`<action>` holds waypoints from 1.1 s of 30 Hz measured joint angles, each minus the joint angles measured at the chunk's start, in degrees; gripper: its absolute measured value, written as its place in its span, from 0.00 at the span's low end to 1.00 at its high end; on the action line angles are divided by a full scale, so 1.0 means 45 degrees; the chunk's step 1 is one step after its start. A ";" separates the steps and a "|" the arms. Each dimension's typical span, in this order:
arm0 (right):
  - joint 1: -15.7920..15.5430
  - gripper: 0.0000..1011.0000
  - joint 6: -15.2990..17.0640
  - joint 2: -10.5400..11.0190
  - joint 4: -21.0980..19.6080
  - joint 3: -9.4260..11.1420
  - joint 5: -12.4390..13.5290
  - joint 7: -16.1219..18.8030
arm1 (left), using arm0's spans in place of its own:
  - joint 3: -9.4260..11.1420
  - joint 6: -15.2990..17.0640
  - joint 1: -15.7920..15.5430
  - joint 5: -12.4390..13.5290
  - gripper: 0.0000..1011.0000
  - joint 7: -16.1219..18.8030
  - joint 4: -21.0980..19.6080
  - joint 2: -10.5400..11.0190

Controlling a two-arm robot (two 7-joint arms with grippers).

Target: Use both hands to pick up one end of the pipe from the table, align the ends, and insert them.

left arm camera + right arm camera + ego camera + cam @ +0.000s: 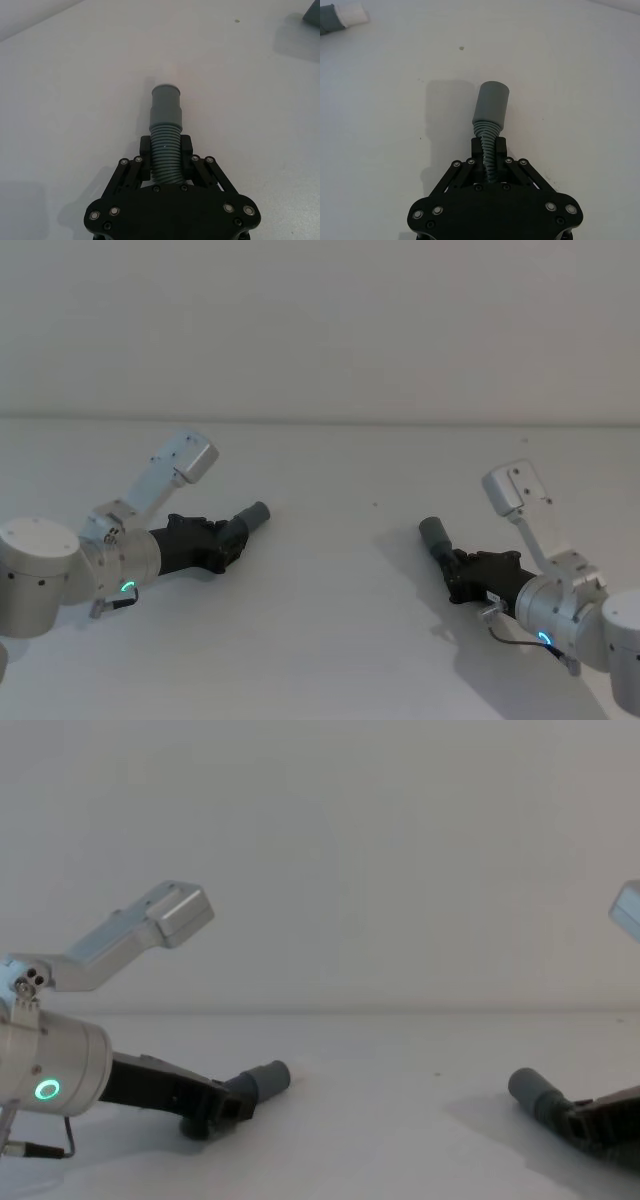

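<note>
My left gripper point(232, 533) point(165, 150) is shut on the ribbed pipe point(165, 160) just behind a grey cuff point(257, 514) point(166, 105), one of the ends. That cuff carries a white tip point(354, 12) and points toward the middle. My right gripper point(458, 562) point(488, 150) is shut on the ribbed hose behind the other end, a plain open sleeve point(434, 533) point(491, 102). Both cuffs point(265, 1080) point(530, 1090) tilt up just above the white table point(340, 620), facing each other across a wide gap. The rest of the pipe is hidden under the grippers.
The table stretches bare between the two ends, apart from a tiny dark speck point(376, 505). A plain wall rises behind the table's far edge point(330, 421). Both silver arms lie low at the table's left and right sides.
</note>
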 joint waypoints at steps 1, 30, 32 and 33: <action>-0.0001 0.12 0.0000 0.0000 0.0000 0.0000 0.0000 0.0000 | 0.0000 0.0000 0.0000 0.0000 0.32 0.0000 0.0001 0.0000; -0.0241 0.12 -0.2552 0.0532 -0.0335 0.0370 -0.0486 0.0259 | 0.0966 -0.2200 -0.1074 0.1601 0.32 -0.1486 -0.0105 0.1046; -0.0268 0.12 -0.2938 0.0642 -0.0363 0.0398 -0.0614 0.0270 | 0.1104 -0.2502 -0.1240 0.1871 0.32 -0.1617 -0.0152 0.1181; -0.0273 0.12 -0.3095 0.0677 -0.0368 0.0406 -0.0670 0.0274 | 0.1146 -0.2592 -0.1290 0.1955 0.32 -0.1674 -0.0166 0.1220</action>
